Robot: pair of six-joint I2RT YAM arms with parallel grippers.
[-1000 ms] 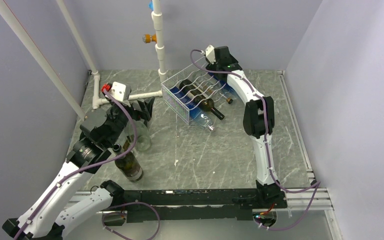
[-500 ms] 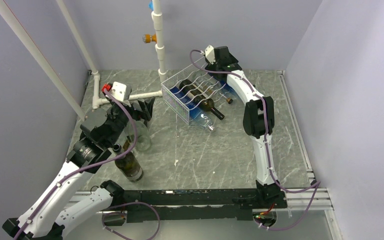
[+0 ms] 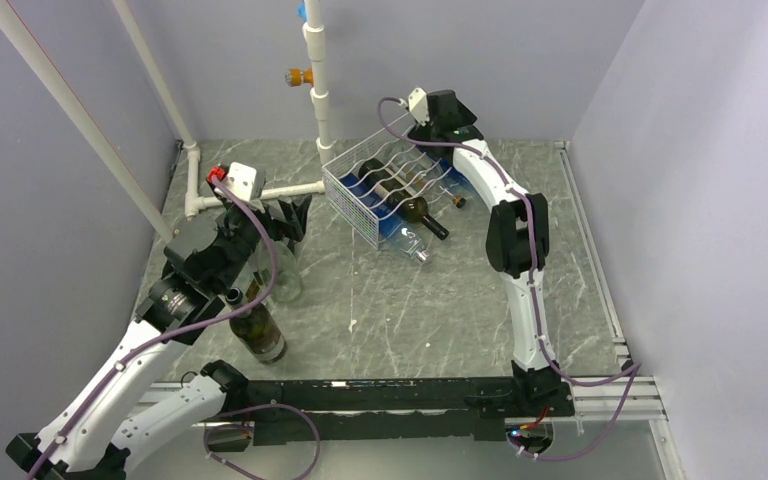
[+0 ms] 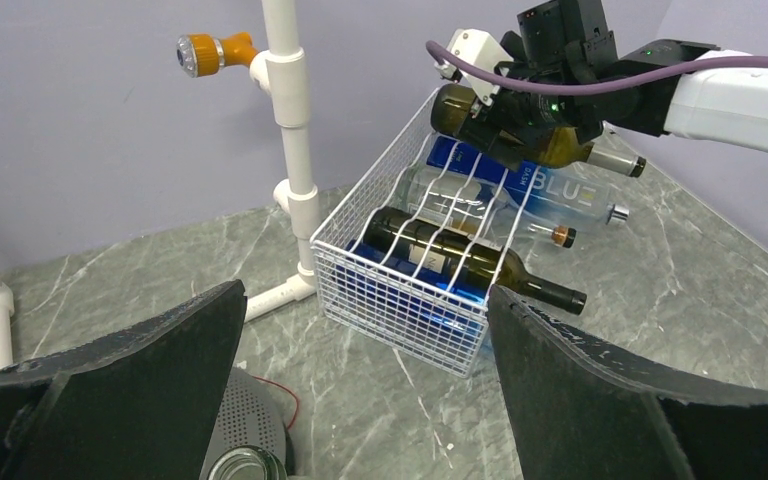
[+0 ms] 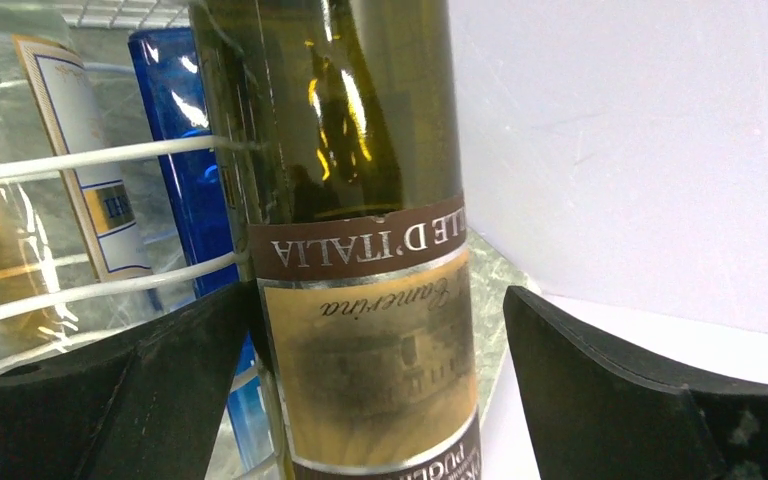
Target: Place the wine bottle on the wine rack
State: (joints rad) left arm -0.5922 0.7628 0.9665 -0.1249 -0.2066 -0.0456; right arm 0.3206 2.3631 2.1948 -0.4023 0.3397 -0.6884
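Observation:
The white wire wine rack (image 3: 365, 195) (image 4: 415, 300) stands at the back middle of the table. An olive-green wine bottle (image 4: 515, 140) (image 5: 360, 200) with a tan label lies on its top rods at the far end. My right gripper (image 3: 438, 135) (image 5: 375, 330) straddles that bottle with its jaws open; a gap shows between the right finger (image 5: 600, 380) and the glass. My left gripper (image 3: 285, 218) (image 4: 365, 320) hangs open over the table left of the rack, holding nothing.
A dark bottle (image 4: 460, 262) and clear blue-labelled bottles (image 4: 550, 195) lie lower in the rack. A dark bottle (image 3: 257, 328) and a clear glass bottle (image 3: 285, 280) stand upright by my left arm. White pipes (image 3: 318, 90) rise behind the rack. A grey perforated disc (image 4: 245, 430) lies below my left gripper.
My right gripper's jaws have spread away from the olive-green bottle, and its wrist has lifted slightly. The left arm has shifted only slightly.

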